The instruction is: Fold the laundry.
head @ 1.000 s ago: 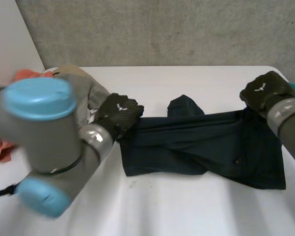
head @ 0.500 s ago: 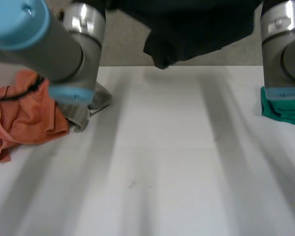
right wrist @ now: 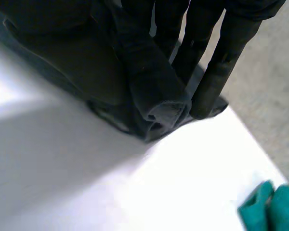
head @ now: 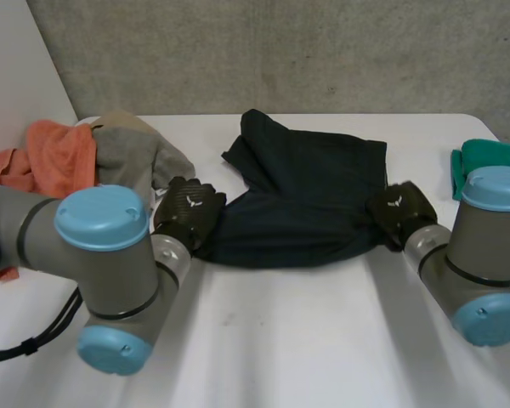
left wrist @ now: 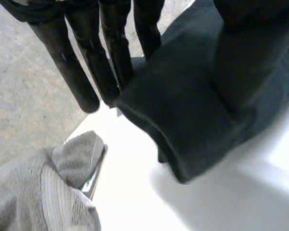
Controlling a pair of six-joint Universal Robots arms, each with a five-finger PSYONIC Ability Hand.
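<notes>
A dark navy garment (head: pixel 306 195) lies doubled over in the middle of the white table (head: pixel 280 340). My left hand (head: pixel 191 212) rests at its near left end. In the left wrist view its fingers (left wrist: pixel 82 72) are straight and stand apart from the thumb, with the garment's folded corner (left wrist: pixel 183 120) lying loose between them. My right hand (head: pixel 399 211) is at the near right end. There its fingers (right wrist: pixel 216 72) and thumb pinch a rolled fold of the garment (right wrist: pixel 86 72) just above the table.
A grey-beige cloth (head: pixel 132 149) lies heaped at the back left, close to my left hand, and appears again as (left wrist: pixel 48 187). An orange cloth (head: pixel 55 157) is beside it. A green cloth (head: pixel 493 157) sits at the right edge (right wrist: pixel 269 207). A concrete wall stands behind.
The garment lay spread flat, was swung up high by both hands, and now lies on the table doubled over. Both hands came down to its near ends; the left hand's fingers have loosened.
</notes>
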